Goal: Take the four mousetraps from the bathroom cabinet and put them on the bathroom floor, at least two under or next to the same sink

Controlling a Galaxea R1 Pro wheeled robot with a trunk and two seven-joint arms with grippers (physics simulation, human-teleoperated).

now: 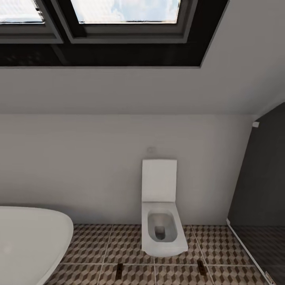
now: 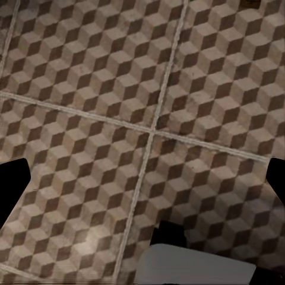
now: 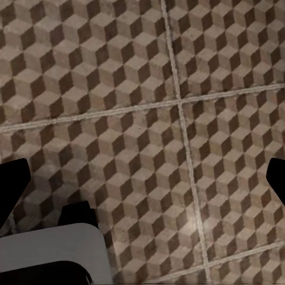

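The bathroom floor [image 1: 130,249] with its brown, beige and white cube tiles runs along the foot of the wall. In the left wrist view my left gripper [image 2: 142,184] hangs open over bare tiles, its dark fingertips [image 2: 12,184] far apart. My right gripper [image 3: 142,184] is open too, with only floor between its fingertips [image 3: 276,178]. Two small dark oblong pieces [image 1: 119,269] [image 1: 200,266] lie on the tiles, too small to identify. The cabinet and the bathroom sink are out of view.
A white toilet [image 1: 160,221] stands against the grey wall straight ahead. The white oval bathtub [image 1: 27,241] fills the lower left. A dark glass shower wall [image 1: 257,186] rises at the right. A grey-white robot part [image 2: 196,267] [image 3: 47,255] shows in both wrist views.
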